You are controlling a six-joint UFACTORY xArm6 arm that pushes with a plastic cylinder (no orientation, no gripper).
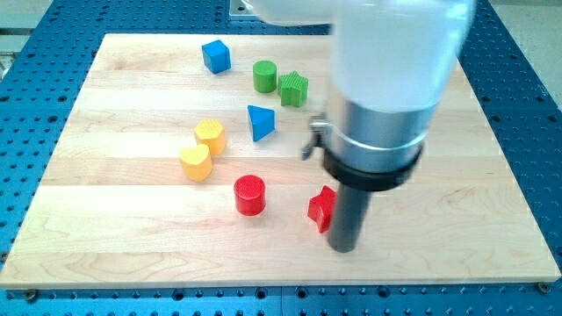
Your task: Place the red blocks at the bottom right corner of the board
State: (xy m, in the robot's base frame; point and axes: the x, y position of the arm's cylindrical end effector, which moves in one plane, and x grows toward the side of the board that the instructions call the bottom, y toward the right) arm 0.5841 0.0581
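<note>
A red cylinder (249, 195) stands on the wooden board (114, 237) left of centre, toward the view's bottom. A red star-shaped block (321, 208) lies to its right, partly hidden behind my rod. My tip (345, 247) is down on the board, touching or almost touching the star's right side. The cylinder sits well to the left of the tip.
A blue cube (216, 56), green cylinder (264, 76) and green star (294, 89) are near the view's top. A blue triangle (260, 122) is mid-board. Two yellow blocks (211, 136) (196, 162) sit at the left. The arm's white body (395, 61) hides the upper right.
</note>
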